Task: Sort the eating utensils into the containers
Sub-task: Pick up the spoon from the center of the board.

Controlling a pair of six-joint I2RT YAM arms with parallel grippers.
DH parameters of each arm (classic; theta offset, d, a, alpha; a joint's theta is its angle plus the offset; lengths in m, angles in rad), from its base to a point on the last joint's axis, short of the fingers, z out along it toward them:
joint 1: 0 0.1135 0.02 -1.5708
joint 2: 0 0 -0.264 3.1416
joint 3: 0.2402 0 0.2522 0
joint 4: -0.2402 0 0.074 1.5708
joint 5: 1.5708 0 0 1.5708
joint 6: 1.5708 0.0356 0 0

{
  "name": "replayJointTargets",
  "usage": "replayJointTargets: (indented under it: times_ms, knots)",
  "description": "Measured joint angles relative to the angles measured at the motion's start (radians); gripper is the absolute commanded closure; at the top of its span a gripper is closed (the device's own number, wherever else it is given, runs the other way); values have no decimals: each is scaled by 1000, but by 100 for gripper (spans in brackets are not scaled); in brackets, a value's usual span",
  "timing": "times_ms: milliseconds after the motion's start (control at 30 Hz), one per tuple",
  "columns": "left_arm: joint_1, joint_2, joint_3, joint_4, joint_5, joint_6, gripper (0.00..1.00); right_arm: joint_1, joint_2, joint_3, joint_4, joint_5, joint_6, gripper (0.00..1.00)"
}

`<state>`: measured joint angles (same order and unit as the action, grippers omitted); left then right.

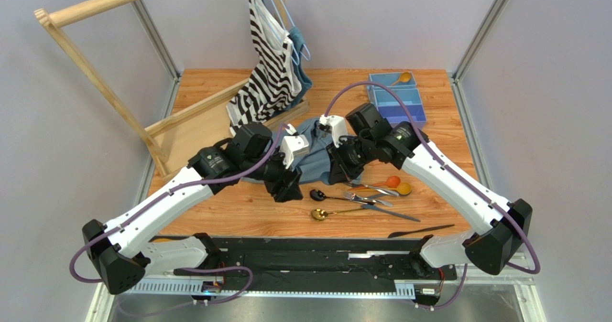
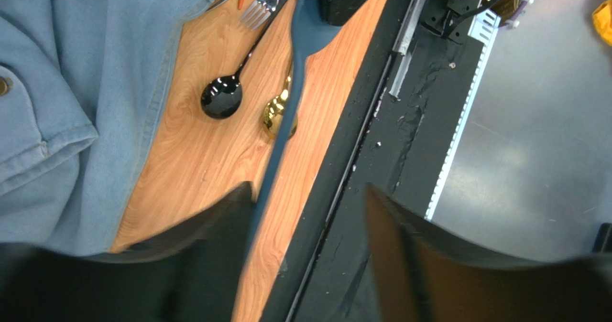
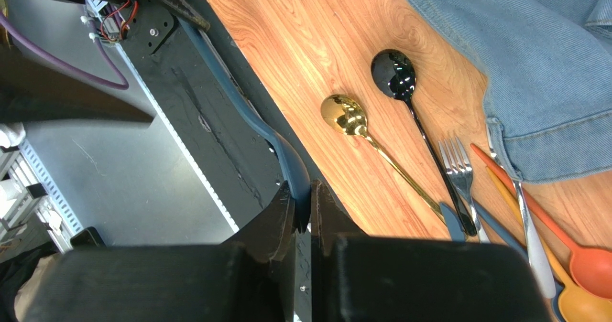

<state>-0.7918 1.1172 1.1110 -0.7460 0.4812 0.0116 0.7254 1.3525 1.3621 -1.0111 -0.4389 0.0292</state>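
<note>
Over the middle of the wooden table (image 1: 237, 214), my right claw (image 3: 302, 193) is clamped tight on the bowl end of a dark blue slim plastic spoon (image 3: 248, 118), which it holds up off the wood. The handle reaches across into my left claw (image 2: 309, 207). Those jaws stand well apart, and the handle runs close along one finger (image 2: 215, 229) with a wide gap to the other. I cannot tell from the wrist view whether that finger touches it.

Below the lifted spoon, a glossy black metal spoon (image 3: 393, 71) and a gold metal spoon (image 3: 343, 114) lie side by side on the wood, bowls near each other. A silver metal fork (image 3: 457, 164) lies just beside the black handle. An orange plastic spoon (image 3: 596, 265) and a yellow plastic spoon (image 3: 582, 304) lie next to it with their bowls together. A pale blue denim garment (image 1: 316, 146) is heaped just behind this cutlery. A dark slim knife (image 1: 424, 230) lies alone near the front edge on the right.

At the far right corner sits the light blue three-part plastic tray (image 1: 395, 100), with one yellowish spoon (image 1: 404, 77) in its far compartment.
</note>
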Motion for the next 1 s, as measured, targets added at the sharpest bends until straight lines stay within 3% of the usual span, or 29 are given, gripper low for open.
replayJointTargets:
  times_ms: [100,233,300,400,467,500,533,633,833,1000]
  knots:
    - [0,15,5,4,0,2,75,1,-25,0,-8,-1,-2,100]
    - [-1,40,13,9,12,3,88,1,-68,0,-17,-7,-8,100]
    - [-2,45,22,8,34,5,100,1,-81,0,-18,-4,-14,100]
    - [-11,45,35,7,50,5,100,0,-97,0,-16,2,-17,96]
    - [-11,45,38,10,53,5,100,0,-107,0,-14,13,-14,84]
    - [-11,45,39,13,54,-1,100,0,-113,0,-11,24,-6,72]
    - [-12,45,39,18,54,-7,100,0,-117,0,-5,38,5,52]
    - [-11,44,38,38,36,-38,100,0,-153,-14,45,87,67,28]
    - [-9,19,-11,150,-16,-145,100,-18,-329,-128,219,170,224,24]
    - [-9,-18,-57,256,-79,-269,100,-28,-512,-366,437,242,413,22]
